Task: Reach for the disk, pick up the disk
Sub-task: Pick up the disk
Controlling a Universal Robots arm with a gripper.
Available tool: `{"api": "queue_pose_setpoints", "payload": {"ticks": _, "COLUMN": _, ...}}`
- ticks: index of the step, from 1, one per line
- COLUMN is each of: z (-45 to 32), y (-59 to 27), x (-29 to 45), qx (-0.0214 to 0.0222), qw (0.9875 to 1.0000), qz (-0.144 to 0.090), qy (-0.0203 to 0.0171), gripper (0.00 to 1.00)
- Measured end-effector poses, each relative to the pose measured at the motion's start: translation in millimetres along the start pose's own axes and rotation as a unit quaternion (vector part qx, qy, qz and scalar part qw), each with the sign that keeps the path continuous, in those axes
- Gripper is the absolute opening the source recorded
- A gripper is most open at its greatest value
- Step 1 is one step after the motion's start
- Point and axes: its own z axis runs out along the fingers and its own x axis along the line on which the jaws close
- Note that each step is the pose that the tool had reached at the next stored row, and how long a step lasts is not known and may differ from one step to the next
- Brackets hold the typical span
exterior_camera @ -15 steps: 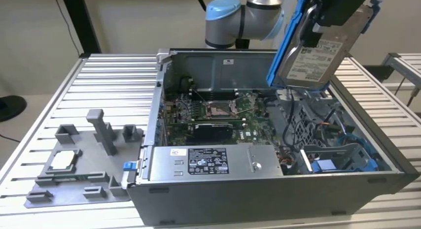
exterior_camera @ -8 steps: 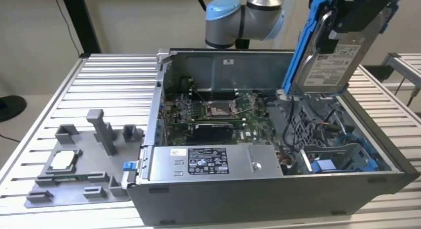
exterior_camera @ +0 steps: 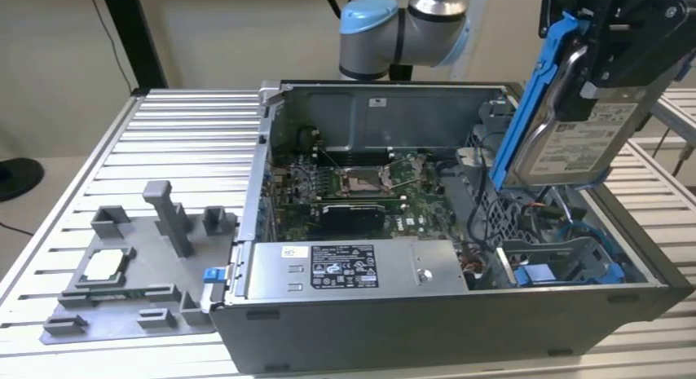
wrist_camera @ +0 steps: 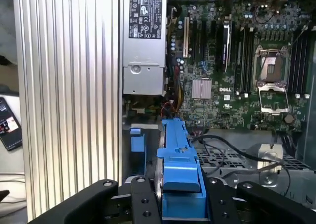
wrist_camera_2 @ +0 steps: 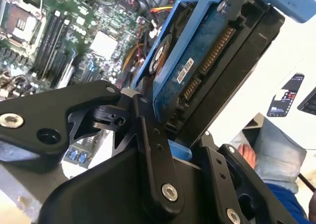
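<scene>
The disk (exterior_camera: 582, 143), a silver hard drive with a white label in a blue bracket (exterior_camera: 530, 102), hangs on edge above the open computer case (exterior_camera: 435, 314) at the exterior view's right. My gripper (exterior_camera: 596, 73) is shut on its upper part. In the second wrist view the disk (wrist_camera_2: 207, 56) shows its circuit-board side and connector, clamped between the black fingers (wrist_camera_2: 150, 150). In the first wrist view the bracket's blue edge (wrist_camera: 178, 160) sits between the fingers (wrist_camera: 143, 204), above the motherboard.
Inside the case lie the motherboard (exterior_camera: 359, 183), a silver power supply box (exterior_camera: 348, 269) with a black-and-white label, and an empty blue drive bay (exterior_camera: 566, 265). A grey fixture (exterior_camera: 130, 265) holding a small silver chip (exterior_camera: 103, 265) sits on the slatted table (exterior_camera: 185, 134).
</scene>
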Motion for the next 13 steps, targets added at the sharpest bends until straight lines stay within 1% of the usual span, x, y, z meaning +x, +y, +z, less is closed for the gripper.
{"api": "queue_pose_setpoints", "payload": {"ticks": 3, "z": 0.9, "y": -0.4, "x": 5.0, "qx": 0.0000, "qw": 1.0000, "qz": 0.002, "qy": -0.0004, "gripper": 0.00}}
{"api": "queue_pose_setpoints", "payload": {"ticks": 6, "z": 2.5, "y": -1.0, "x": 8.2, "qx": -0.0002, "qw": 1.0000, "qz": 0.008, "qy": -0.0016, "gripper": 0.00}}
{"api": "queue_pose_setpoints", "payload": {"ticks": 8, "z": 3.6, "y": -5.6, "x": 10.9, "qx": -0.0003, "qw": 0.9999, "qz": 0.010, "qy": -0.0022, "gripper": 0.00}}
{"api": "queue_pose_setpoints", "payload": {"ticks": 10, "z": 3.9, "y": -9.3, "x": 12.2, "qx": -0.0003, "qw": 0.9999, "qz": 0.010, "qy": -0.0022, "gripper": 0.00}}
{"api": "queue_pose_setpoints", "payload": {"ticks": 13, "z": 4.6, "y": -16.3, "x": 16.3, "qx": -0.0003, "qw": 0.9999, "qz": 0.011, "qy": -0.0021, "gripper": 0.00}}
